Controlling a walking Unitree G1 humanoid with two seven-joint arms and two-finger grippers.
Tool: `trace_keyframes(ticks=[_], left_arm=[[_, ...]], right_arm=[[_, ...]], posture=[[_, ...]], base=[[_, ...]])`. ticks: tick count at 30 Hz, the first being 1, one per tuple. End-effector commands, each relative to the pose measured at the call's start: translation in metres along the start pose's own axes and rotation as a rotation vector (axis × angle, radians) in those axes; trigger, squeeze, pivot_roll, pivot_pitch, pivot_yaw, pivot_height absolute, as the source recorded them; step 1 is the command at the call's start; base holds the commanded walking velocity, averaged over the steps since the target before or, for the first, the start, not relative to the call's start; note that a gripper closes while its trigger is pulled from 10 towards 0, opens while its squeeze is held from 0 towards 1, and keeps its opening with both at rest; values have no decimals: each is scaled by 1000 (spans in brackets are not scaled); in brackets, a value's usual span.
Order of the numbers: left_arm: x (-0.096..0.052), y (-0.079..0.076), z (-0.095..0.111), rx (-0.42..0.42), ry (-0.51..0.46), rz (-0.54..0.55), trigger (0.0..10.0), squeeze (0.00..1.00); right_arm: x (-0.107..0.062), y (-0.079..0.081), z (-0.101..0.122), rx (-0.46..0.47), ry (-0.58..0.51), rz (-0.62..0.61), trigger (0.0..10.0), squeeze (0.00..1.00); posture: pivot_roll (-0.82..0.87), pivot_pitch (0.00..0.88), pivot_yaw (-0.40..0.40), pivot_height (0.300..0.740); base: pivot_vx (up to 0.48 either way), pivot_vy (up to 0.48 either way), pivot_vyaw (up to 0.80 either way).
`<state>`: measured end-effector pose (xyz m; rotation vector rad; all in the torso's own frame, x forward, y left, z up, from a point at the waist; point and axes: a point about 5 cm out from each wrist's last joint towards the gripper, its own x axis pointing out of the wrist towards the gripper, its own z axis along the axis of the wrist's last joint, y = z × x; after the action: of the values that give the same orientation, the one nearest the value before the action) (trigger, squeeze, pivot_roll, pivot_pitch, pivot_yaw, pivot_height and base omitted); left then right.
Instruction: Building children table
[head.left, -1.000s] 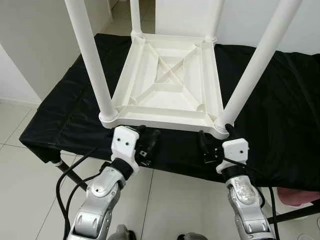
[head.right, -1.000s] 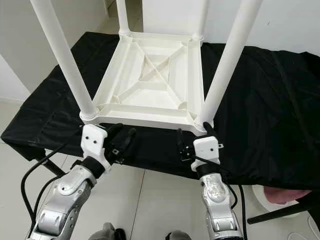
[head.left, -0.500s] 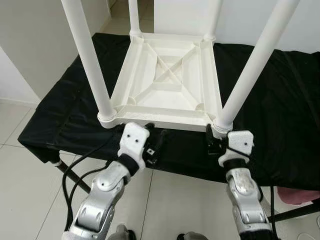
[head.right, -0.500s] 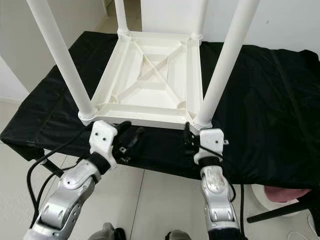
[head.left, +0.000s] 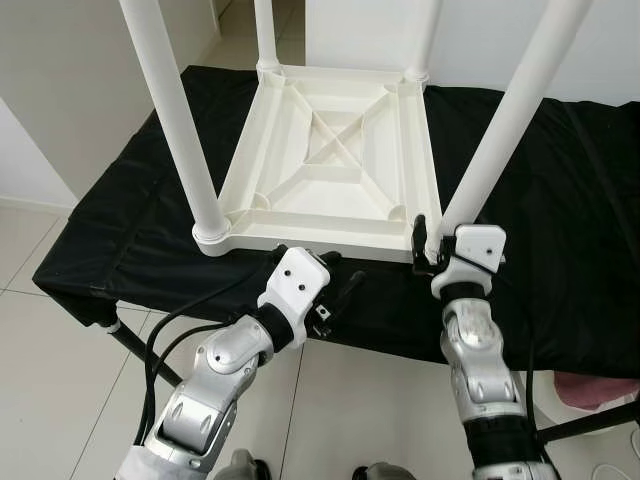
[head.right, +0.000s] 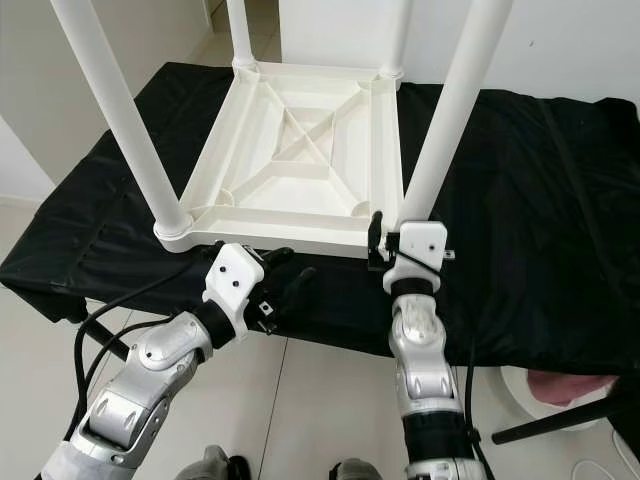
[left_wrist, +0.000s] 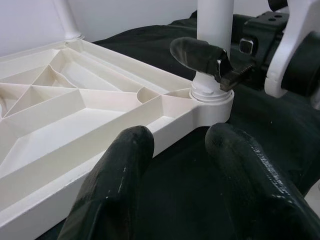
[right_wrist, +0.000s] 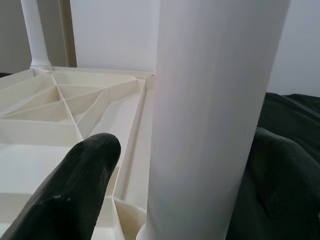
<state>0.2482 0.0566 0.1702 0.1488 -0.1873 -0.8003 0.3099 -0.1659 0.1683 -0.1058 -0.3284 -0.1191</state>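
Note:
A white children's table (head.left: 330, 170) lies upside down on a black-covered bench (head.left: 560, 230), with its legs pointing up. My right gripper (head.left: 437, 240) is at the base of the near right leg (head.left: 500, 120). It is open, with the leg between its fingers (right_wrist: 75, 190) and a small gap beside one of them. My left gripper (head.left: 340, 280) is open and holds nothing. It hovers just in front of the tabletop's near edge, a little left of that leg's socket (left_wrist: 212, 100). The near left leg (head.left: 180, 130) stands in its corner socket.
The bench's front edge runs just under both grippers, with tiled floor (head.left: 60, 350) below. A pale wall (head.left: 60, 90) stands to the left. Something pink (head.left: 600, 390) lies low at the right. Two far legs (head.left: 265, 30) rise at the back corners.
My right gripper has moved forward and up, taking the near right leg's base between its fingers. My left gripper has slid right along the tabletop's near edge.

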Motion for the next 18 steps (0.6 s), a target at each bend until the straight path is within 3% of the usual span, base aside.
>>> trace_keyframes(ticks=[1, 6, 12, 16, 18], left_arm=[[1, -1, -1, 13, 26, -12, 10000, 0], [2, -1, 1, 19, 25, -19, 10000, 0], [3, -1, -7, 74, 132, -37, 10000, 0], [9, 14, -13, 50, 207, 85, 10000, 0], [9, 14, -13, 50, 207, 85, 10000, 0]], right_arm=[[6, 0, 1, 8, 21, -3, 10000, 0], [14, 0, 8, 18, 10, 5, 10000, 0], [25, 1, 16, 25, 17, 29, 10000, 0], [29, 2, 17, 44, 38, 37, 10000, 0], [29, 2, 17, 44, 38, 37, 10000, 0]], posture=[[-67, 61, 14, 740], [-67, 61, 14, 740], [-66, 51, 14, 740], [-66, 49, 15, 740], [-66, 49, 15, 740]], base=[[0, 0, 0], [0, 0, 0], [0, 0, 0], [0, 0, 0], [0, 0, 0]])
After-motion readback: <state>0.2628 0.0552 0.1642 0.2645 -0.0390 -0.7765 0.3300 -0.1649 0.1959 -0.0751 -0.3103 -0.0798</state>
